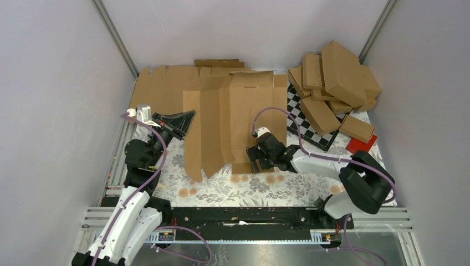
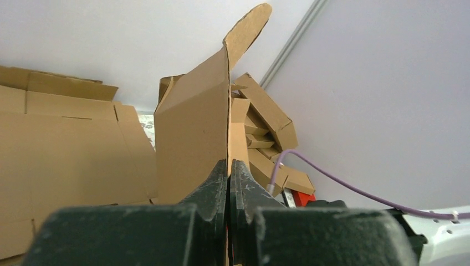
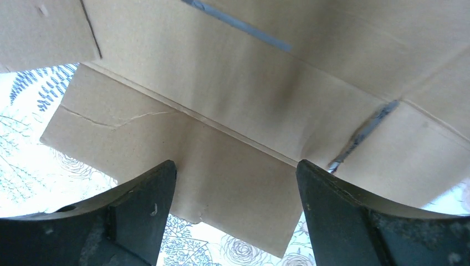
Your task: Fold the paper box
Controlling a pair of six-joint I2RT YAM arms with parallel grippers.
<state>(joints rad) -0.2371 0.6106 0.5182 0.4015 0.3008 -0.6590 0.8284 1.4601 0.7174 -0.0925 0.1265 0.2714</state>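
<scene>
Top view, paper box (image 1: 244, 111): a plain brown corrugated die-cut sheet in the middle of the counter (image 1: 221, 188), creased into long panels and partly raised off the flowered cloth.
Top view, left gripper (image 1: 190, 115): at the box's 9 o'clock edge, its tips touching the outer panel.
Top view, right gripper (image 1: 253, 159): at the box's 6 o'clock edge, beside a small near flap.
Top view, flat cardboard sheets (image 1: 161, 83): lying at the box's 11 o'clock, against the back wall.
Top view, folded boxes (image 1: 338, 77): a loose heap at 2 o'clock.
Top view, checkered board (image 1: 302, 119): black and white, at 3 o'clock, partly under that heap.
Top view, red block (image 1: 361, 145): at 4 o'clock, just beside the board.
Left wrist view, fingers (image 2: 213, 188): pressed together on the lower edge of an upright panel of the box, which rises to 12 o'clock with a rounded tab on top.
Right wrist view, fingers (image 3: 149, 205): spread wide at 7 and 5 o'clock and gripping nothing. The box's flap hangs between and beyond them, under a long crease.
</scene>
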